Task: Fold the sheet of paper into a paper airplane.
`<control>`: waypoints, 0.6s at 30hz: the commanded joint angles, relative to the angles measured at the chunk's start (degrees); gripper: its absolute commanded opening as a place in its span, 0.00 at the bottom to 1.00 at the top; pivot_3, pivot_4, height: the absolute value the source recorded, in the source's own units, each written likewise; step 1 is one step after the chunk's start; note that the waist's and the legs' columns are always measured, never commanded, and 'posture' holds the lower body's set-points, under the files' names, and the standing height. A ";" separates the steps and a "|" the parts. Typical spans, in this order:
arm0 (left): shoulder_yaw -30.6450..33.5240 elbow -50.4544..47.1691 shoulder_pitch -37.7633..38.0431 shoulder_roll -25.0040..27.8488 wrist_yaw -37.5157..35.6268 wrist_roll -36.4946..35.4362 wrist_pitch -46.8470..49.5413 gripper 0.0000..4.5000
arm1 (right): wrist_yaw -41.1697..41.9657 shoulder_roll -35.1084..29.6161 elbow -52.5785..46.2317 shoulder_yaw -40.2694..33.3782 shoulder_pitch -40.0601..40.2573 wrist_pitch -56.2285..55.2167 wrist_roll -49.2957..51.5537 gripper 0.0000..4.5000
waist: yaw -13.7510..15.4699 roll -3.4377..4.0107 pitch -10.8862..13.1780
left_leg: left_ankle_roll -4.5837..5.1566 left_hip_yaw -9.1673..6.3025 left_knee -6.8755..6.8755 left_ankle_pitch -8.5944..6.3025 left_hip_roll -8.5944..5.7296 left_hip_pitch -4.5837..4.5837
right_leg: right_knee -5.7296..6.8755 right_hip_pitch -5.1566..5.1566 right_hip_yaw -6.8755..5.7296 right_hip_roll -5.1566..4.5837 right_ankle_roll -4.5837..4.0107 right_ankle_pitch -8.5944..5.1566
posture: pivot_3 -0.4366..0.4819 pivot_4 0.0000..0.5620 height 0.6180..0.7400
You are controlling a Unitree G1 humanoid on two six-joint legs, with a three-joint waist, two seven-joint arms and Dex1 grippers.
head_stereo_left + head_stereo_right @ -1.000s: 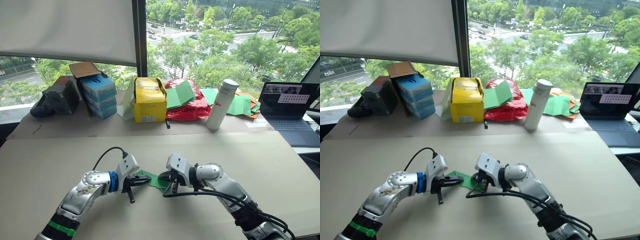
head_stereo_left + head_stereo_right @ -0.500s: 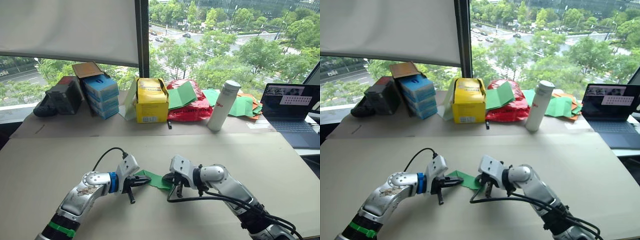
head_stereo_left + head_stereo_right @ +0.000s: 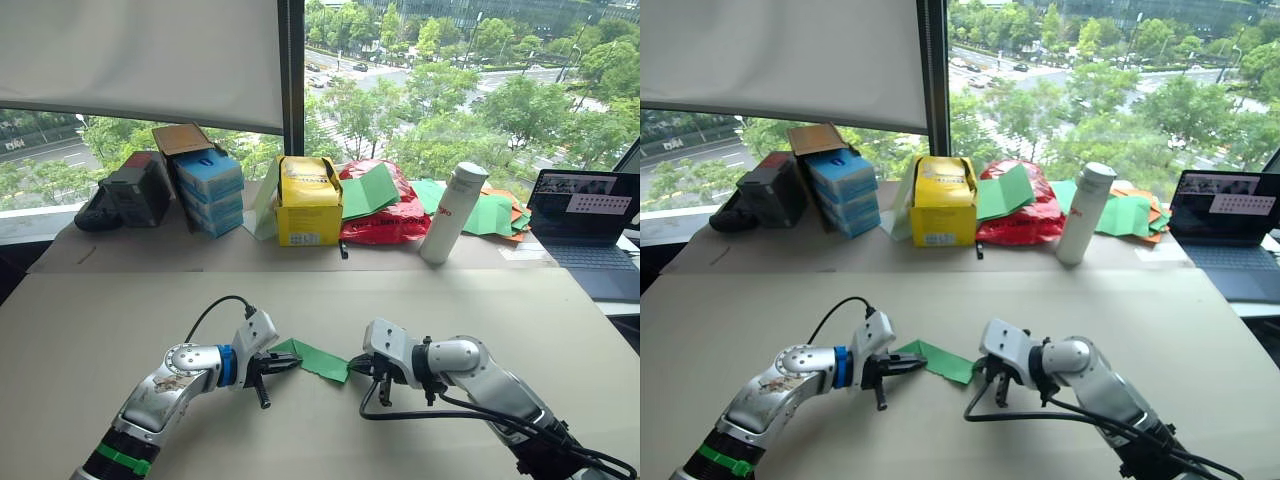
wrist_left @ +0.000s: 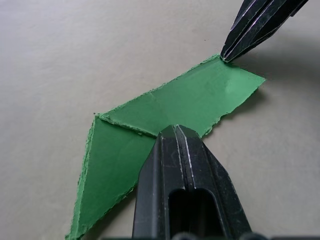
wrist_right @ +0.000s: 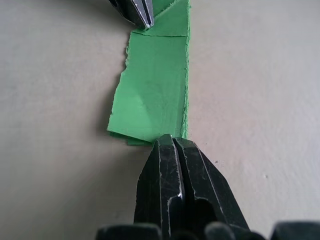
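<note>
While the paper airplane point(image 3: 313, 359) lies on the table point(image 3: 480, 300), the left end effector point(image 3: 283, 364) presses down on its 9 o'clock part, and the right end effector point(image 3: 372, 369), fingers pressed together, slides along its fold to the 3 o'clock corner.

The paper airplane point(image 3: 312, 359) is a bright green folded strip, narrow and layered, with rough, torn-looking edges and a crease across its middle. It lies on the tan table point(image 3: 480, 300), well in front of the yellow box point(image 3: 308, 200). One end tapers to a pointed triangular flap; the other is blunt, with stacked layers showing. The left gripper point(image 4: 186, 150), shut, presses down on it by its long edge, the right gripper point(image 5: 172, 145), shut, touches the blunt end.
</note>
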 commanded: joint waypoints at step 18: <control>-0.36 -0.07 -0.99 -0.66 -0.59 0.75 0.12 0.00 | -2.02 8.99 -5.25 -4.17 -3.21 -0.92 8.02 0.01 | -0.99 0.02 0.03 | -0.05 0.01 0.00 0.03 0.05 -0.23 | 0.07 -0.24 0.01 0.14 0.00 0.00 | 0.48 0.27 1.00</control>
